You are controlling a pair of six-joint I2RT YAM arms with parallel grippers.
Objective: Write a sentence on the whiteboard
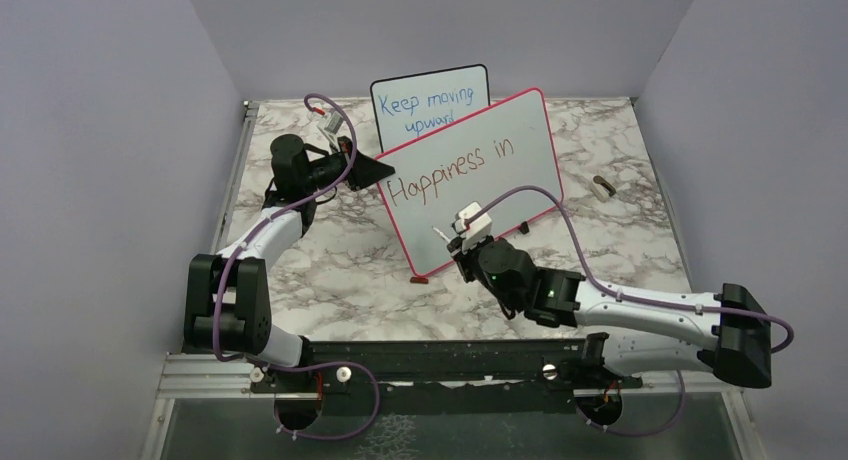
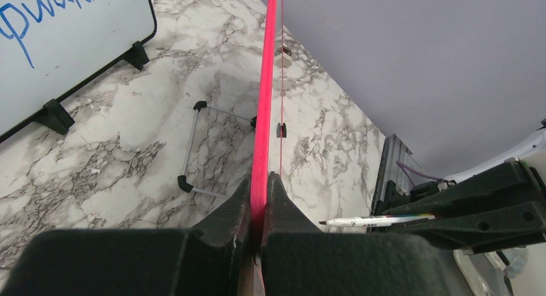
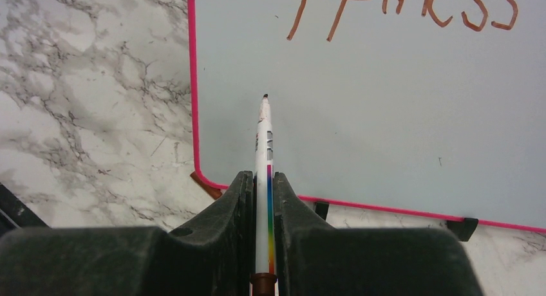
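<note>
1. Left gripper (image 2: 260, 180): you are clenching both fingers on the pink-red frame of the whiteboard (image 1: 505, 185), at its left edge. The likely purpose is to brace the propped board so that pen pressure is not pushing it back or twisting it.
2. Whiteboard: it is standing on the marble table (image 1: 330, 270), leaning back. It is extending rightward from the left gripper's jaws and facing the right gripper (image 3: 261, 177). The smaller black-framed board (image 1: 430, 98) with blue writing is standing behind it, beyond the left gripper.
3. Sentence (image 1: 452, 170): "Happiness in" is running in brownish-red along the upper line, above and ahead of the right gripper. The area beneath is blank, so the writing appears to be roughly half done.
4. Marker (image 3: 264, 138): it is projecting straight out of the right gripper, tip forward, aiming at the blank lower-left corner of the board. This is probably the start of a second line under the "H". Whether the tip is touching the surface cannot be told.
5. Right gripper: you are grasping the marker's barrel firmly between both fingers, holding it low and facing the board for steady strokes.
6. Small pale object (image 1: 602, 188): it is lying on the table well to the right of both grippers, and its identity is unclear.
</note>
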